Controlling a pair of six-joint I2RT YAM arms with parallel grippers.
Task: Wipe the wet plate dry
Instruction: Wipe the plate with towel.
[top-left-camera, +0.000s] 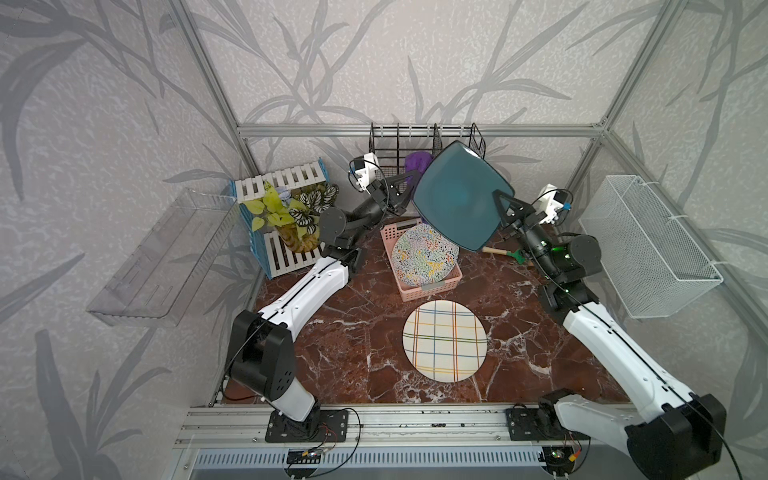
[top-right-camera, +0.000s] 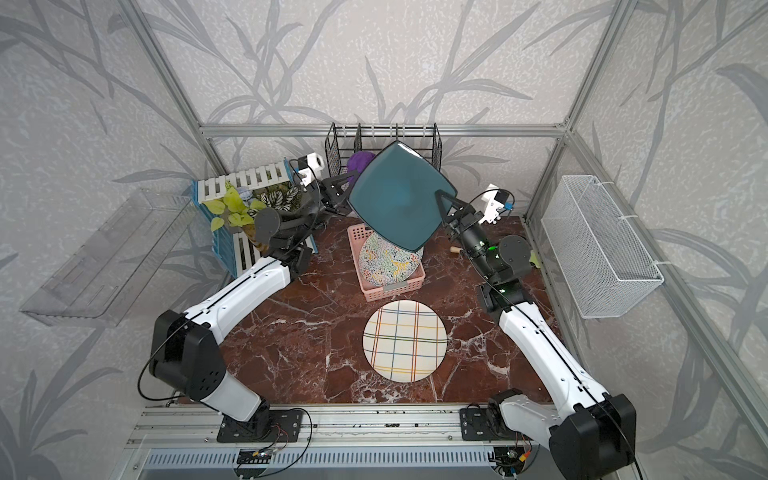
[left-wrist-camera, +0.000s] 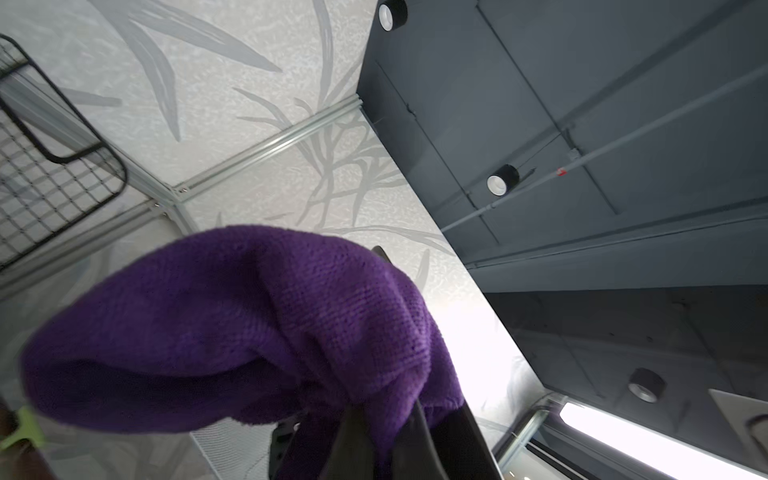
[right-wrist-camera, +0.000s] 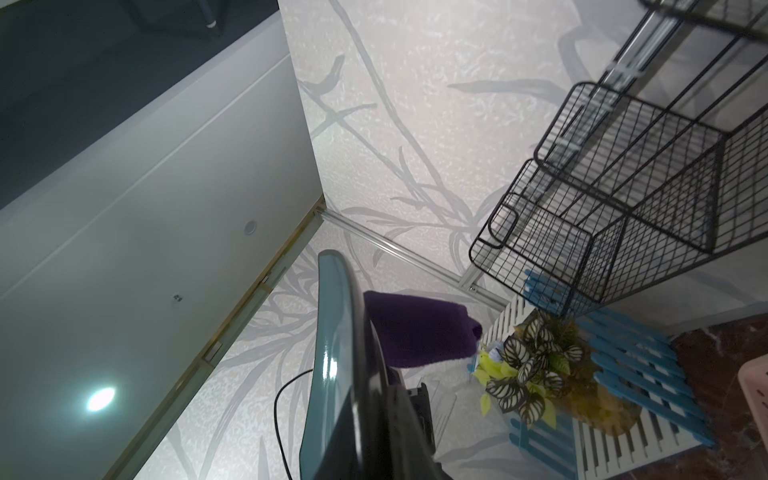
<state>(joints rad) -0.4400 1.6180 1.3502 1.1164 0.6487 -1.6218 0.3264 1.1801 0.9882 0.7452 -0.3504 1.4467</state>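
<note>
Obs.: the right gripper (top-left-camera: 503, 205) pinched one edge of the teal plate (top-left-camera: 457, 195), holding it raised and tilted above the pink basket (top-left-camera: 430, 289). The left gripper (top-left-camera: 409, 179) had its jaws pressed onto a bunched purple cloth (top-left-camera: 417, 163), up beyond the plate's far corner on the basket's rack side. I could not tell from either wrist view whether cloth and plate were touching.

Risks, my judgement:
- The plate was held at a single edge, and it is wet and glossy. A hard push from the cloth could lever it round in the jaws or slide it out.
- If it slipped it would drop straight onto the patterned plate (top-left-camera: 424, 257) lying in the basket, and either could chip or break.
- The cloth sat at the back face, near the corner. Wiping only there would leave the upper face wet.
- The cloth was a loose wad, so a fold could snag the plate's corner and drag it.

Surroundings:
- A black wire rack (top-left-camera: 399, 145) stood behind the basket, close to the cloth and the plate's top corner. It leaves the least clearance for a wiping stroke.
- A plant (top-left-camera: 286, 208) in a slatted crate (top-left-camera: 286, 253) stood left of the basket, beside the left arm's wrist.
- A plaid plate (top-left-camera: 444, 340) lay flat on the table (top-left-camera: 353, 332), on the near side of the basket.
- A small tool (top-left-camera: 505, 252) lay right of the basket, under the right wrist.
- A white mesh bin (top-left-camera: 648, 241) hung well to the right of the basket and a clear shelf (top-left-camera: 162, 257) well to the left, both out of the way.
</note>
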